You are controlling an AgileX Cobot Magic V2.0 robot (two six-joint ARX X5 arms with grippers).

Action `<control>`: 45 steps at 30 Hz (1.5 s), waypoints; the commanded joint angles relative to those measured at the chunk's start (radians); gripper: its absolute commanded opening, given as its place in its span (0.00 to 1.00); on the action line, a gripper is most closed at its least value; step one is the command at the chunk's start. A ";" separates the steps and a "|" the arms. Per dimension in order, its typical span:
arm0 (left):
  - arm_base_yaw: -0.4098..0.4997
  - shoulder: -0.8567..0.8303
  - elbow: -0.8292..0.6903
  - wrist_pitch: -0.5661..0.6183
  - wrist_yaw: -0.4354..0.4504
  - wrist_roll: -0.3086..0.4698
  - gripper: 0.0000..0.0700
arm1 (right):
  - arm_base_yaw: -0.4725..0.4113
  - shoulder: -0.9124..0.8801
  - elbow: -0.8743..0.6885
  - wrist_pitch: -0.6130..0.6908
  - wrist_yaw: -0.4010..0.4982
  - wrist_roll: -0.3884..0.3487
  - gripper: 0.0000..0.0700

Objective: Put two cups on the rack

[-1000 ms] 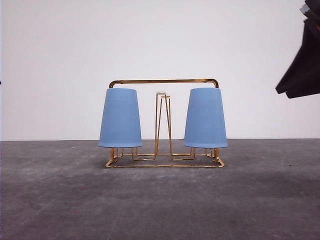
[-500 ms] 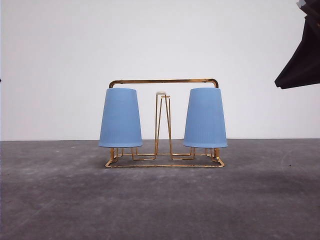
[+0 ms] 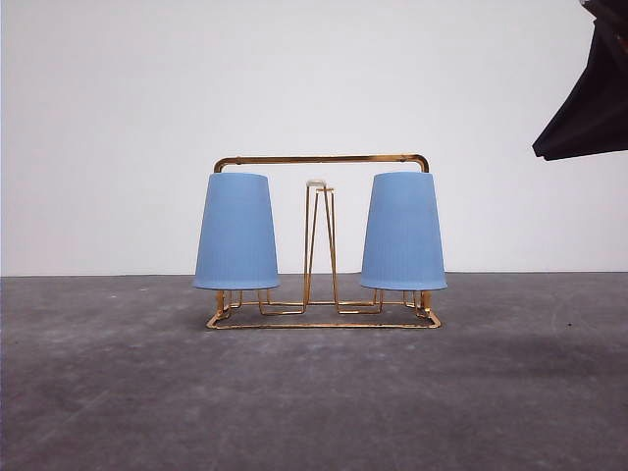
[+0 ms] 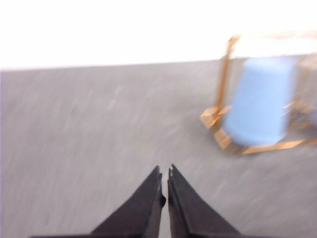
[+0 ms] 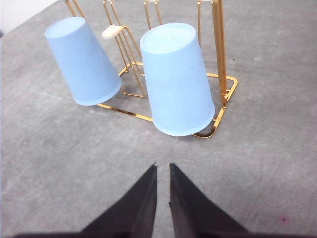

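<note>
Both cups sit upside down on the rack (image 3: 322, 160), which stands at the middle of the front view on the grey counter (image 3: 314, 392). The left cup (image 3: 235, 232) hangs over a prong at the rack's left end and the right cup (image 3: 403, 232) over one at its right end, each with its wide rim down, just above the wire base; between them a bare prong with a white tip (image 3: 315, 183) stands free. From where I stand the job looks finished, with nothing left to place; what remains, I'd judge, is only for the arms to clear off. A dark piece of the right arm (image 3: 589, 108) shows in the upper right corner of the front view, well apart from the rack. In the right wrist view the right claw (image 5: 162, 171) points at bare counter just short of the nearer cup, its fingers almost together and holding nothing. In the blurred left wrist view the left claw (image 4: 165, 173) is likewise pinched nearly closed and empty, with the rack and one cup off in the upper right of that frame.
</note>
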 commanded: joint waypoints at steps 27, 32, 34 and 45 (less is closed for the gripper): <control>0.075 -0.053 -0.083 0.023 -0.022 -0.027 0.00 | 0.004 0.005 0.009 0.017 0.001 -0.039 0.06; 0.075 -0.053 -0.083 0.023 -0.022 -0.027 0.00 | -0.034 -0.094 -0.024 -0.069 0.077 -0.196 0.06; 0.075 -0.053 -0.083 0.023 -0.022 -0.027 0.00 | -0.080 -0.192 -0.091 -0.073 0.120 -0.199 0.06; 0.075 -0.053 -0.083 0.023 -0.022 -0.027 0.00 | -0.326 -0.648 -0.398 -0.050 0.237 -0.146 0.06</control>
